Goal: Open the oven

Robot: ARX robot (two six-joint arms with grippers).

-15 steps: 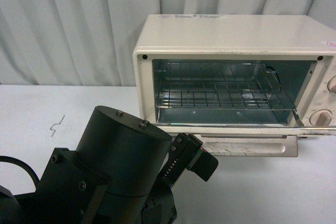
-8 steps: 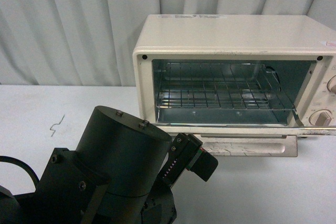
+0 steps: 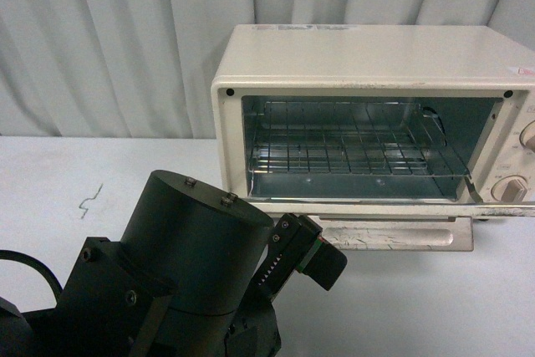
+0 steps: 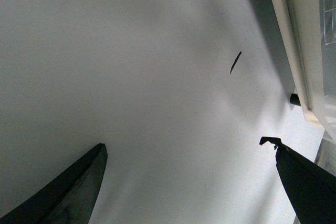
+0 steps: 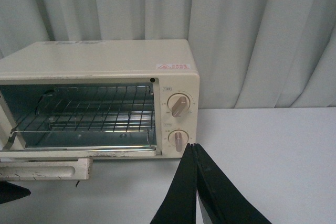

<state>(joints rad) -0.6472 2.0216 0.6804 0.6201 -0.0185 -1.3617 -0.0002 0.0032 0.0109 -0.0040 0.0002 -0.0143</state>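
The cream-white oven (image 3: 368, 56) stands on the white table at the back right, and shows in the right wrist view (image 5: 105, 59) too. Its door is tilted down partly open, with the beige bar handle (image 3: 393, 236) at the front edge. The wire rack (image 3: 351, 144) shows inside. Two round knobs (image 5: 178, 104) sit on its right side. My left arm (image 3: 184, 273) fills the lower left of the front view. My left gripper (image 4: 189, 150) is open and empty over bare table, beside the oven's edge (image 4: 296, 40). My right gripper (image 5: 194, 148) is shut and empty, in front of the knobs.
A grey pleated curtain (image 3: 109, 39) hangs behind the table. A small dark mark (image 3: 90, 200) lies on the tabletop left of the oven. White tabletop (image 5: 273, 150) extends to the right of the oven.
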